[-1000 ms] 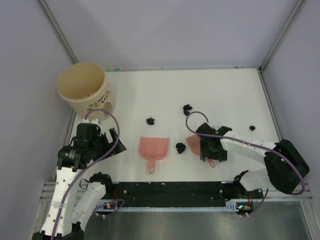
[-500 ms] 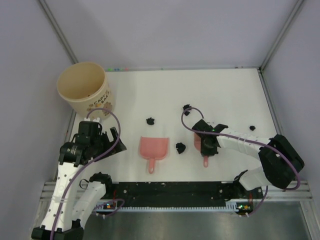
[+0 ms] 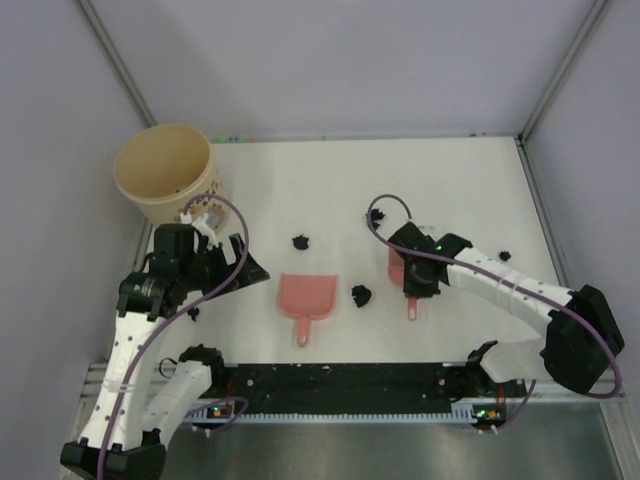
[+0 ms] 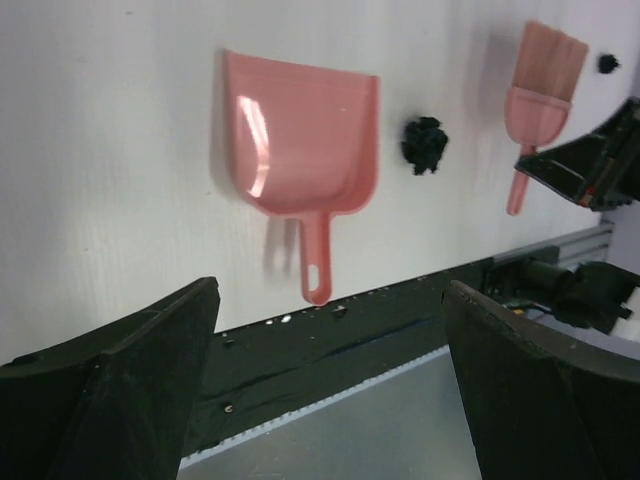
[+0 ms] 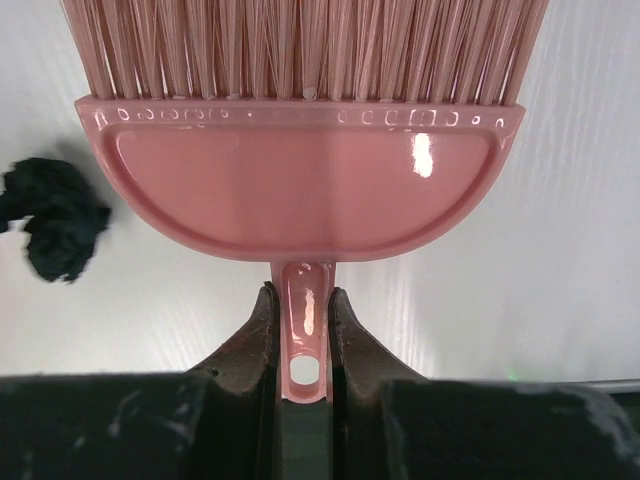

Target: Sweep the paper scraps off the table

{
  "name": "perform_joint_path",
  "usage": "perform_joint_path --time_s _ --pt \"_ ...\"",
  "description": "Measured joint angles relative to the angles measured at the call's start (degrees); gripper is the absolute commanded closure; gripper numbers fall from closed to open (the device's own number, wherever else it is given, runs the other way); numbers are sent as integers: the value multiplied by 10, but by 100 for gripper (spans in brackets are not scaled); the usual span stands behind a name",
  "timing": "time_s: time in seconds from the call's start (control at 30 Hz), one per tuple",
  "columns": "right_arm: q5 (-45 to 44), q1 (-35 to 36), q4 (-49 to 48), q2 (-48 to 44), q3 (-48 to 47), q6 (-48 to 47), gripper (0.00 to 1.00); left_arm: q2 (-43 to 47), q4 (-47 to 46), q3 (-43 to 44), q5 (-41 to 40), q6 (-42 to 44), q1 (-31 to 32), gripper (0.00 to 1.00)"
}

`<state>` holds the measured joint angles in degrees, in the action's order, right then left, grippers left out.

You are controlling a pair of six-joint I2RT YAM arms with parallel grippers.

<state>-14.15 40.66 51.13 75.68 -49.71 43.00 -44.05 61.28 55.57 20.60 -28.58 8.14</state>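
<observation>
Sensibly, the right gripper (image 5: pixel 305 300) pinches the brush (image 5: pixel 300 190) by its handle, left gripper (image 3: pixel 243 268) wide open beside the dustpan (image 3: pixel 308 294); the paper scraps (image 3: pixel 361 295) look featherlight, easily flicked

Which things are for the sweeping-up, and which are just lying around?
For the job:
- black paper scraps on the table
- pink brush, pinched by its handle in the right gripper
- pink dustpan

Just lying about:
- beige cup in the far left corner, perhaps meant as the bin
</observation>
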Motion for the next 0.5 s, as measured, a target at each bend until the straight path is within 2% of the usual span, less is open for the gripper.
perform_joint_path --time_s 0.27,0.5 --pt "9 0 49 -37 -99 -5 100 -27 -139 4 112 -51 24 4" --pt "73 0 57 -39 -169 -24 100 -126 -214 68 102 -77 138 7"
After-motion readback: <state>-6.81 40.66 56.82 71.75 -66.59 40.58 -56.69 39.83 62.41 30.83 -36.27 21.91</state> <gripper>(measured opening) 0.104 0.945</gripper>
